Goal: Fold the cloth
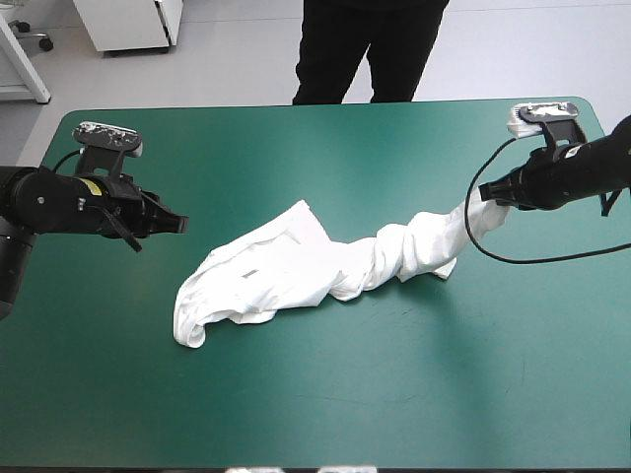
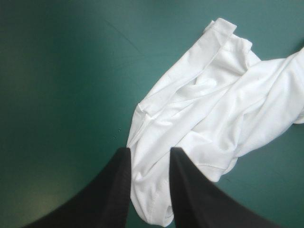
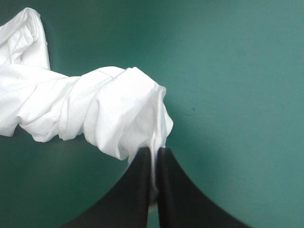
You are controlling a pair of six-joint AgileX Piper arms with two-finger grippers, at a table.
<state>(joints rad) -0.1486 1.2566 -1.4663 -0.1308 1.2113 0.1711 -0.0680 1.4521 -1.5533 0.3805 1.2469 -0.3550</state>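
Observation:
The white T-shirt (image 1: 266, 271) lies stretched across the middle of the teal-green table, its left part spread in crumpled folds. Its right part is twisted into a rope (image 1: 414, 251) that rises toward my right gripper (image 1: 490, 195). That gripper is shut on the shirt's end, with a thin white edge (image 3: 154, 142) pinched between the black fingers (image 3: 154, 153). My left gripper (image 1: 177, 223) hovers to the left of the shirt, open and holding nothing. In the left wrist view, the shirt (image 2: 209, 109) shows below and ahead of the parted fingers (image 2: 149, 151).
The shirt is the only thing on the teal-green cover (image 1: 325, 394). The table's far edge (image 1: 315, 106) and front edge (image 1: 315, 463) both lie well away from it.

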